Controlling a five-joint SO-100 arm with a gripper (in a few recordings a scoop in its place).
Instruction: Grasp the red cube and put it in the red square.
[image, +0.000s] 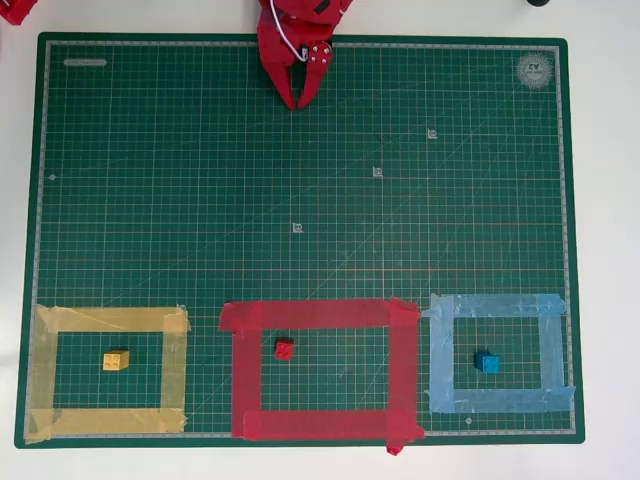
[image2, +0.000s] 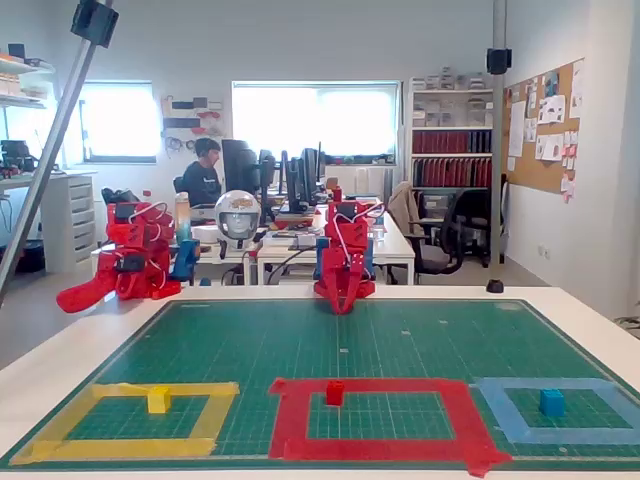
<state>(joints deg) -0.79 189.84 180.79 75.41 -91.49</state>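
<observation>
Though tiny, red cube (image: 285, 348) with dark marks inside red square (image: 320, 314).

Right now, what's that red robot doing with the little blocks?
Nothing is being held at the moment. The red robot arm's gripper sits at the far edge of the green mat, fingers together, empty. The red cube lies inside the red square, near its upper left. The yellow cube and blue cube sit in matching frames.
</observation>
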